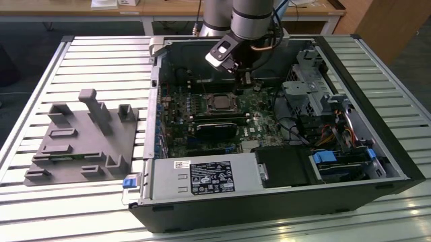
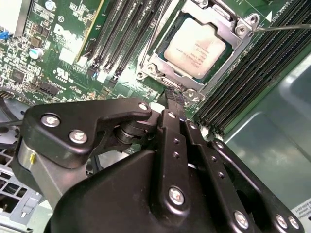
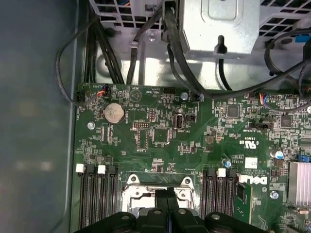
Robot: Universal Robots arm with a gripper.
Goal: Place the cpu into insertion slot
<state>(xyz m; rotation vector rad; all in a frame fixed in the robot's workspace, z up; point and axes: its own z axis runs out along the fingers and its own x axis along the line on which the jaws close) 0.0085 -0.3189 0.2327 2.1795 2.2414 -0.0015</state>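
Inside the open computer case point(image 1: 377, 126), we see the arm's gripper point(image 2: 176, 97) poised close over the edge of the insertion slot point(image 2: 155, 63), its two black fingers pressed together with nothing between them. The cpu point(image 2: 195, 48) lies flat in that slot, silver-grey top up (metal frame around it, thin wire lever point(image 2: 282, 26) off to one side), with long black memory slots point(image 2: 121, 34) flanking it on the green circuit board point(image 3: 160, 121). Beside the case, toward the exterior view's left, we find a grey fixture block point(image 1: 81, 136) resting on the slatted table point(image 1: 67, 212).
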